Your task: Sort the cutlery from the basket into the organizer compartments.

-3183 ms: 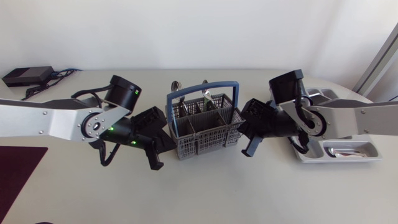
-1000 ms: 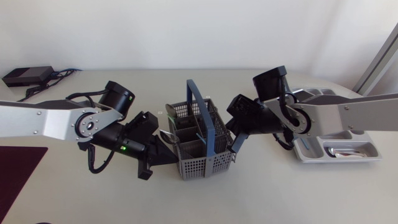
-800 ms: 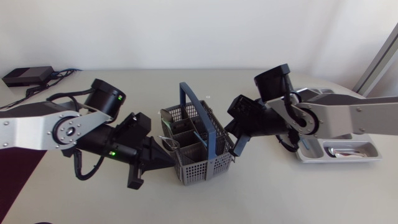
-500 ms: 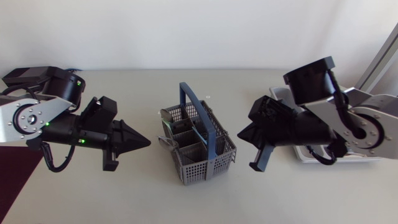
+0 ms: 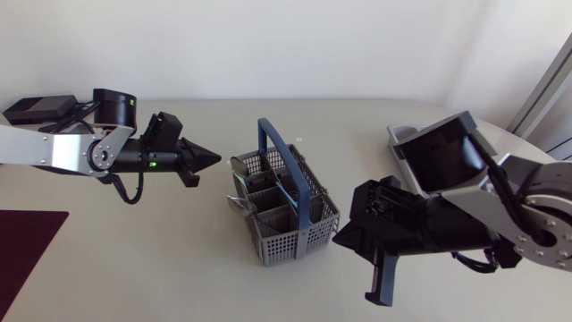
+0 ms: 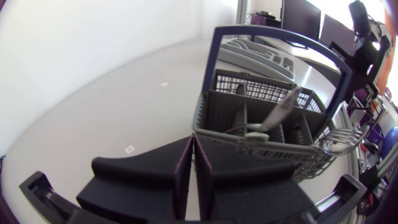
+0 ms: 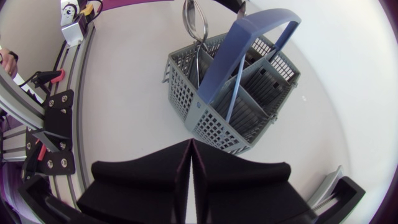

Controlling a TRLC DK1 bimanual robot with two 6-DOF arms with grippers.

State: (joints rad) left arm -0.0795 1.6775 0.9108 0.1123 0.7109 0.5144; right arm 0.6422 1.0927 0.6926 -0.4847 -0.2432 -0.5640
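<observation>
The grey cutlery basket [image 5: 284, 213] with a blue handle [image 5: 284, 163] stands turned at an angle in the middle of the table. Spoons [image 5: 239, 166] lean out of its left side. My left gripper [image 5: 211, 158] is shut and empty, pointing at the basket from the left, a short gap away. In the left wrist view the basket [image 6: 261, 118] and a spoon [image 6: 278, 112] lie just ahead of the gripper [image 6: 191, 139]. My right gripper [image 5: 340, 238] is shut and empty, raised at the basket's right front. It [image 7: 189, 144] looks down on the basket [image 7: 231, 99]. The arm hides most of the organizer [image 5: 399, 134].
A black power adapter [image 5: 36, 109] with cables lies at the far left back of the table. A dark purple mat [image 5: 22, 243] covers the front left corner. Bare table surrounds the basket in front and behind.
Both grippers have drawn away from the basket: the left up and toward the back of the table, the right up and toward the front. The basket was turned and shifted forward earlier and now stands still.
</observation>
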